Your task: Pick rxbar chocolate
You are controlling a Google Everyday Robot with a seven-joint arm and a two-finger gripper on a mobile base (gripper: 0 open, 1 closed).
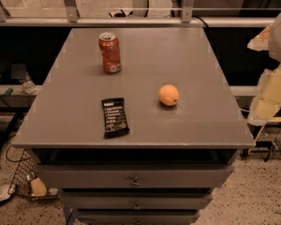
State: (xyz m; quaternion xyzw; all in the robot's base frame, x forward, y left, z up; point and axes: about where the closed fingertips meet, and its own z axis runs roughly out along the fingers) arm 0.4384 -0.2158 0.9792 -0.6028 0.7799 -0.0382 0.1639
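Note:
The rxbar chocolate (114, 116) is a flat black wrapper with white text. It lies on the grey table top (145, 55), near the front edge and left of centre. A red soda can (110, 53) stands upright behind it. A round orange fruit (168, 95) sits to the bar's right. My gripper (268, 100) is part of the pale arm at the right edge of the camera view. It is off the table's right side, far from the bar and holding nothing that I can see.
The table top sits on a cabinet with drawers (135, 177) at the front. A metal rail (131, 20) runs behind the table. A wire basket (30, 182) and cables lie on the floor at the lower left.

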